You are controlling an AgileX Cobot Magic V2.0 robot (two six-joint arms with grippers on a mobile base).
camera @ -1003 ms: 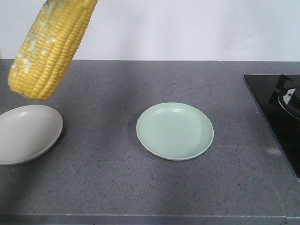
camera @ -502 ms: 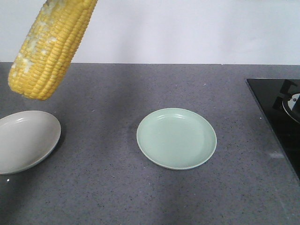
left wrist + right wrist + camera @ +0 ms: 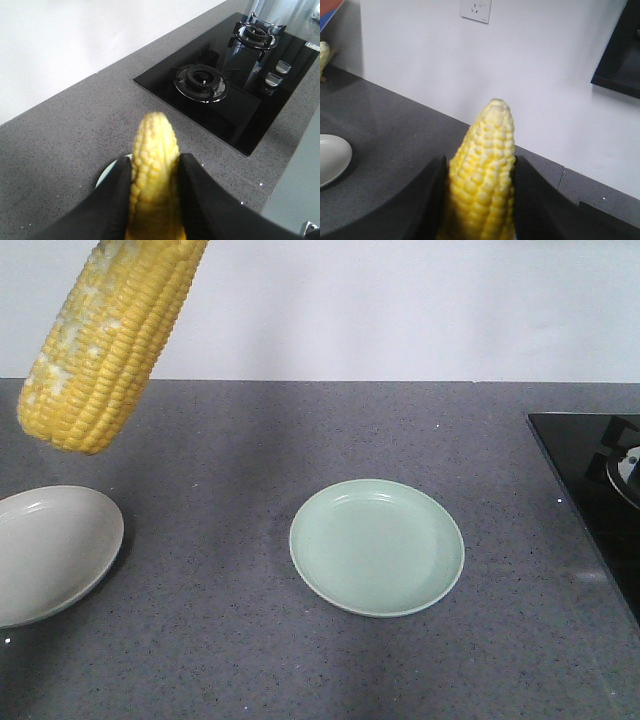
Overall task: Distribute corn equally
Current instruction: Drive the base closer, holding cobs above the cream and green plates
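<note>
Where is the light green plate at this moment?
In the front-facing view, the light green plate lies empty on the grey countertop, about the middle. The grey plate is at its left, the black stove at its right.

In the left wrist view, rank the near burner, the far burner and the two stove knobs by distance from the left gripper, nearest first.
From the left gripper, shut on a corn cob:
1. Near burner, mid-frame on the black cooktop.
2. Stove knobs, right, along the cooktop's edge; roughly level with the far burner, hard to separate.
3. Far burner, top right.
</note>
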